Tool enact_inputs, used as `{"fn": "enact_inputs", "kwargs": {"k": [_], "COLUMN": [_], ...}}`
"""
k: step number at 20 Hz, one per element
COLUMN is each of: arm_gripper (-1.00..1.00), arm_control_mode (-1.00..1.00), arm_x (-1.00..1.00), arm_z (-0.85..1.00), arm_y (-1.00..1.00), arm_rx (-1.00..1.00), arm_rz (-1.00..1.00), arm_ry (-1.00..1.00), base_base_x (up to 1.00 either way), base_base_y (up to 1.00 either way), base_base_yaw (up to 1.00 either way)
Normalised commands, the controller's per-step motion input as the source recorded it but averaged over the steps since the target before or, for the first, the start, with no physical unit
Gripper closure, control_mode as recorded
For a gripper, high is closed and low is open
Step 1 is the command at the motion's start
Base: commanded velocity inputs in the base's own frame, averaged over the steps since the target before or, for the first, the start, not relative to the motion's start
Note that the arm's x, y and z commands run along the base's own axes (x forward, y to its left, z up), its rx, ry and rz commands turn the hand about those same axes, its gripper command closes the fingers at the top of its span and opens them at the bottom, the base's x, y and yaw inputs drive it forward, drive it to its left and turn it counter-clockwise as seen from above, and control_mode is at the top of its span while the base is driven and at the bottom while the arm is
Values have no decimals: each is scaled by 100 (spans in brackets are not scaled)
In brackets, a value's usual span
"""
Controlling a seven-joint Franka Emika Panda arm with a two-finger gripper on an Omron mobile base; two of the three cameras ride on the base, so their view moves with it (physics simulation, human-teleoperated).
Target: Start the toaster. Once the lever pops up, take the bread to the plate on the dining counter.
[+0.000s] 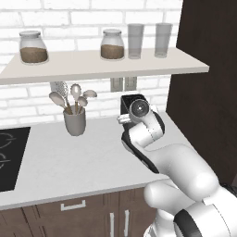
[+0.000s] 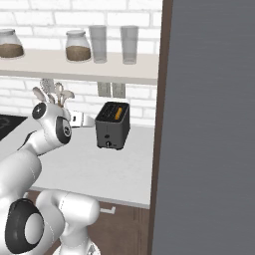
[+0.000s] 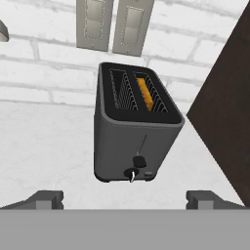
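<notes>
We note white worktop (image 1: pixel 69 162): toaster (image 2: pixel 113 125) at back near wall, grey utensil cup (image 1: pixel 75 121) left of it, black hob (image 1: pixel 11 157) at far left. Shelf (image 1: pixel 92 65) above: two jars, two glasses.

a white robot arm with dark joints rises from the lower right of the left base view, bending at a rounded elbow and reaching up toward the middle of the frame. in the hand view, the gripper (image 3: pixel 125 200) shows two small dark fingertips (image 3: pixel 46 199) at the bottom corners, spread wide apart, holding nothing.
</notes>
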Motion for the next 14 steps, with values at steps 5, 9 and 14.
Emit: {"fn": "enact_inputs", "kwargs": {"k": [5,9,14], "arm_gripper": [-100,-100,-100], "arm_control_mode": [-100,-100,-100], "arm_x": [0,0,0], "arm_z": [0,0,0], "arm_y": [0,0,0], "arm_rx": [0,0,0], "arm_rz": [0,0,0], "arm_ry": [0,0,0], "base_base_x": [0,0,0], "base_base_y": [0,0,0], "base_base_yaw": [0,0,0]}}
